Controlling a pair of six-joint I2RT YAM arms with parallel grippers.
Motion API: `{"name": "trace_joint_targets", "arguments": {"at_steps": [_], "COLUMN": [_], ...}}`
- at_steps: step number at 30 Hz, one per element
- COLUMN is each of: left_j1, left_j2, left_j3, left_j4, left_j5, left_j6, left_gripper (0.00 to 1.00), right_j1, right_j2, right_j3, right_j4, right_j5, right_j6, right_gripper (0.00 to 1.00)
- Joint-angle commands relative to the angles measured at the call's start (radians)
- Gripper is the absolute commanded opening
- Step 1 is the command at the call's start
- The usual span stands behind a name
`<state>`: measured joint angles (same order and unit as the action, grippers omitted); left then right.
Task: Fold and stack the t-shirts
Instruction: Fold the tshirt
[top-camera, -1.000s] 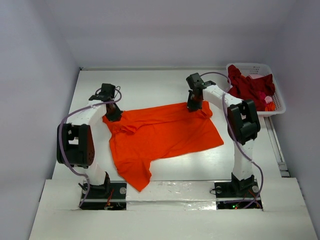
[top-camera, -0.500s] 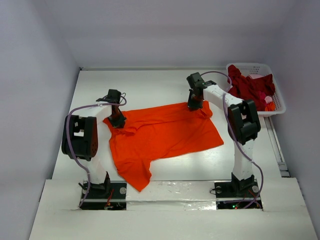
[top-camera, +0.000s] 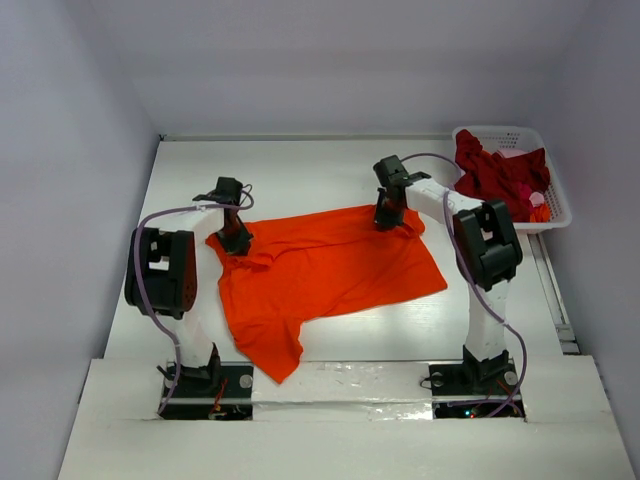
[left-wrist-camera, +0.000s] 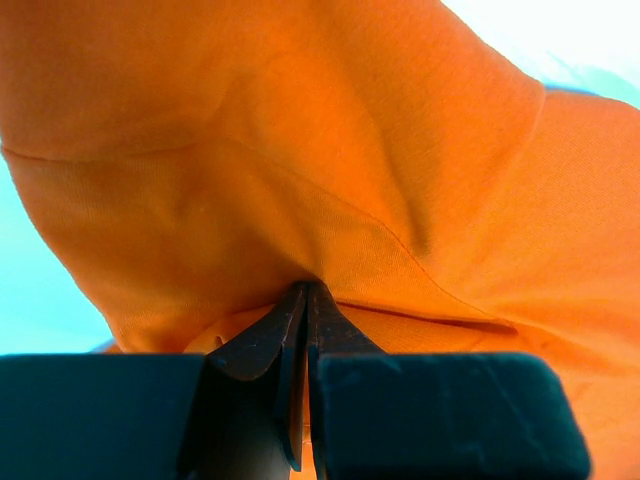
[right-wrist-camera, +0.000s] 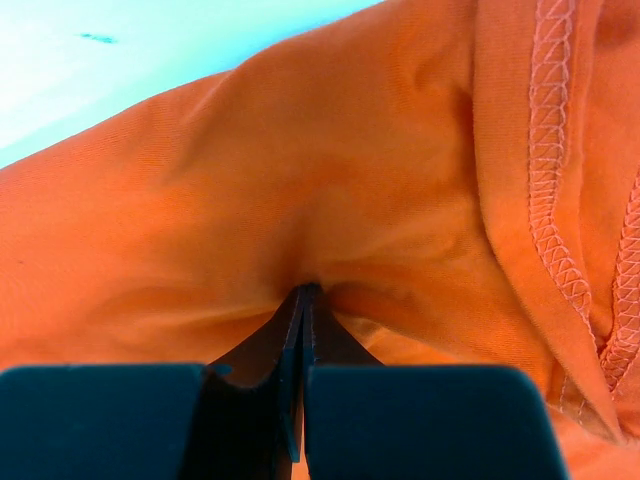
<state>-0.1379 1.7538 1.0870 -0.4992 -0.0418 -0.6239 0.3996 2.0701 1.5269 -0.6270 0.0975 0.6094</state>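
The orange t-shirt (top-camera: 330, 270) lies spread near the middle of the counter (top-camera: 300, 170). Its long axis runs left to right, the far edge rising slightly toward the right. One lobe of cloth trails toward the near edge on the left. Which end is the neck cannot be told.

The left hand (top-camera: 237, 240) is clamped on the shirt's far-left corner and the right hand (top-camera: 385, 218) on its far-right corner, each pinching a raised fold.

The dark red t-shirt (top-camera: 500, 172) sits heaped in a white lattice basket (top-camera: 510, 132) at the far right corner. The counter is white, with pale grey walls (top-camera: 330, 70) on three sides.
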Motion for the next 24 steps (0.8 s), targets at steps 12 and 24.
{"name": "trace_joint_targets", "arguments": {"at_steps": [12, 24], "left_j1": [-0.003, 0.037], "left_j2": [0.168, 0.276], "left_j3": [0.142, 0.278], "left_j4": [-0.062, -0.093], "left_j5": [0.006, -0.004], "left_j6": [0.061, 0.11], "left_gripper": [0.0, 0.0], "right_j1": [0.01, 0.01], "right_j2": [-0.062, -0.091], "right_j3": [-0.174, -0.188], "right_j4": [0.102, 0.093], "right_j5": [-0.039, -0.024], "right_j6": [0.081, 0.102], "right_gripper": [0.0, 0.0]}}
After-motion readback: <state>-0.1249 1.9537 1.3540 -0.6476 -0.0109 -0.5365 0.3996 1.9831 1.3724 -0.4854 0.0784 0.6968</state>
